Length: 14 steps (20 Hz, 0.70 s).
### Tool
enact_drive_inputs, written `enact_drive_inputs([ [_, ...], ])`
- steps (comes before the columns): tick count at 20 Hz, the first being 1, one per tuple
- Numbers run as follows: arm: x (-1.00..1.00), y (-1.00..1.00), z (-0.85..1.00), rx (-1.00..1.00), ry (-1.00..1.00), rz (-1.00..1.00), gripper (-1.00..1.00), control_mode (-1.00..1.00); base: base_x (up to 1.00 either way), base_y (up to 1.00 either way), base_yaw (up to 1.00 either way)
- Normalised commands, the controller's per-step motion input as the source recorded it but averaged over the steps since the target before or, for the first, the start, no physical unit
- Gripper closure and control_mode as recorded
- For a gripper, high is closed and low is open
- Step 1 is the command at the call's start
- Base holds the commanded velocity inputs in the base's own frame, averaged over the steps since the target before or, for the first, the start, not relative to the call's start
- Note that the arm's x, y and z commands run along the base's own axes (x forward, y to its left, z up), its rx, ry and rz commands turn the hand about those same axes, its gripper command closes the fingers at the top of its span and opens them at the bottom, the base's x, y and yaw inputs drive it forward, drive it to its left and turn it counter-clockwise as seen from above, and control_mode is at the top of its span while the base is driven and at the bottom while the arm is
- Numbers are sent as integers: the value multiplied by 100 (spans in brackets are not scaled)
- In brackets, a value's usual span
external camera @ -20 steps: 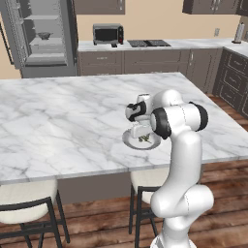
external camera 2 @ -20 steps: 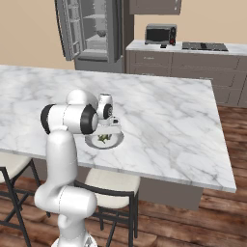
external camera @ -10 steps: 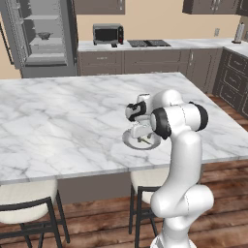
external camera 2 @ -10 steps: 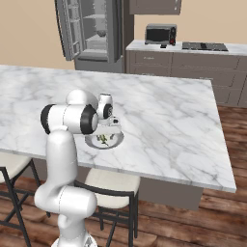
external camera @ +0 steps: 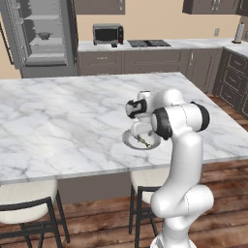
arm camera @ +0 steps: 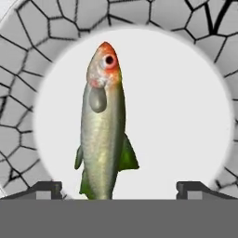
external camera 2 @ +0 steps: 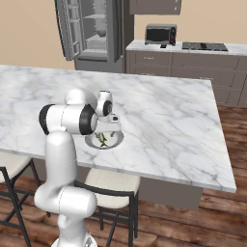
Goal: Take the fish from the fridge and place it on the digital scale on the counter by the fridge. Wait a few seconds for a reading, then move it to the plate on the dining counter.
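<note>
fish [arm camera: 102,125] lying flat in the middle of the plate [arm camera: 186,116], red head pointing away from the fingers | gripper [arm camera: 118,188] hanging right over the plate, jaws spread wide, tips either side of the tail, not gripping anything | plate sits near the stool-side edge of the dining counter [external camera: 58,121]

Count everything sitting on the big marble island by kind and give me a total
Fish: 1
Plate: 1
Total: 2
</note>
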Motion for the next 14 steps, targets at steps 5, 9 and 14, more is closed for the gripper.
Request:
enact_drive_inputs([
  [5, -71, -20, 39, 5, 0, 0, -100, -100, 0, 0, 0],
  [9, -100, -37, 11, 10, -16, 2, -100, -100, 0, 0, 0],
  [14, -100, -20, 7, 12, -36, 8, -100, -100, 0, 0, 0],
])
